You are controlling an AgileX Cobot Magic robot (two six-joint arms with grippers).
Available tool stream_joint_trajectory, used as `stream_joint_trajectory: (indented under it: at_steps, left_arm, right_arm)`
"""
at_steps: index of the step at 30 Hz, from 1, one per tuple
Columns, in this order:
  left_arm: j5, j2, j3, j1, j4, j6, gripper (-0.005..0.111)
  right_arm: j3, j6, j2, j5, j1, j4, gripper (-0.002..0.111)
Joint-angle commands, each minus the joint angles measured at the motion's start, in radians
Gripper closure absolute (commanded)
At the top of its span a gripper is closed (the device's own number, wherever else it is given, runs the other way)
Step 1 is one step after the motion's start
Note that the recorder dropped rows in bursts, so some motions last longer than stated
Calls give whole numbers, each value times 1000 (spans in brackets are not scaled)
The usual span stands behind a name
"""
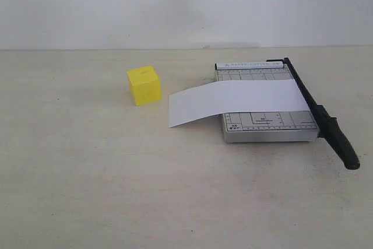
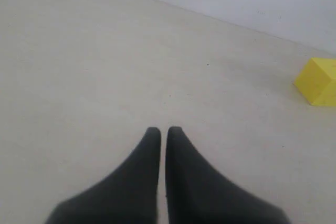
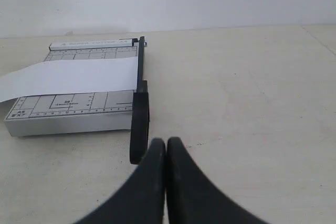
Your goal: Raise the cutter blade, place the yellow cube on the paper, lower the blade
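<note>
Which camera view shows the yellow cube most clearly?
The exterior view: the yellow cube stands whole, left of the paper. The left wrist view catches it only at the frame edge, partly cut off. The right wrist view does not show it.

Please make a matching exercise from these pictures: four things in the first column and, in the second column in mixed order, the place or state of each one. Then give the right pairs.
Column one
1. yellow cube
2. paper
3. cutter blade
4. left gripper

Column two
A. lies across the grey base
B. down, along the edge of the base
C. shut, holding nothing
D. stands on the table, apart from the paper

Pairs: 1-D, 2-A, 3-B, 4-C
</note>
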Motion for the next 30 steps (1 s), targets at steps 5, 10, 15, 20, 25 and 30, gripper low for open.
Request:
stream_joint_trajectory:
  at_steps: [5,10,15,20,25,30]
  left_arm:
    - [-8,-3,-3,0,0,-5,102]
    - [-8,-3,-3,0,0,-5,102]
    - [-8,-3,-3,0,0,-5,102]
    - [-8,-3,-3,0,0,-5,102]
    - [-8,-3,-3,0,0,-5,102]
    - [-8,-3,-3,0,0,-5,102]
  right_arm:
    - [0,19,-3,-88,-2,43,108]
    - [0,189,-3,-154,-2,474,108]
    - [0,177,-3,-560,-2,455,108]
    - [-210,-30,245,-433,-2,255,108]
    - [-325,-197,756,-361,-2,232,108]
    - [-497,-275,1046,-49,-2,235,105]
